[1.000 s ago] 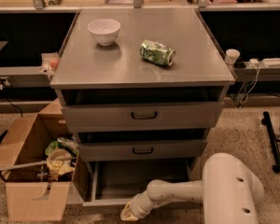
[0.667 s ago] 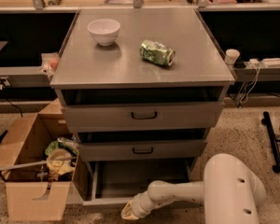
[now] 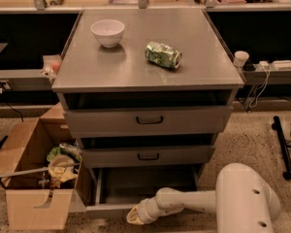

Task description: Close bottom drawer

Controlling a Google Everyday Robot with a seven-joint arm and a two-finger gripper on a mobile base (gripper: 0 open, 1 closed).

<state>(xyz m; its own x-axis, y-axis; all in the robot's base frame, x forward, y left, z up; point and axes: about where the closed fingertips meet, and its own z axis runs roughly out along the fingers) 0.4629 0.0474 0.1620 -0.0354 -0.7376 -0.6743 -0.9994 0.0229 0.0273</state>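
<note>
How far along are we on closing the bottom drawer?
Done: the drawer has begun to slide in a little. The bottom drawer stands pulled out, its grey floor showing. In hand: the gripper sits low at the drawer's front panel, left of centre; I cannot tell if it is touching. Left: push the drawer in until its front lines up under the middle drawer.

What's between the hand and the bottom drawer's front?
Nothing shows in the camera view: the hand sits right at the front of the bottom drawer.
</note>
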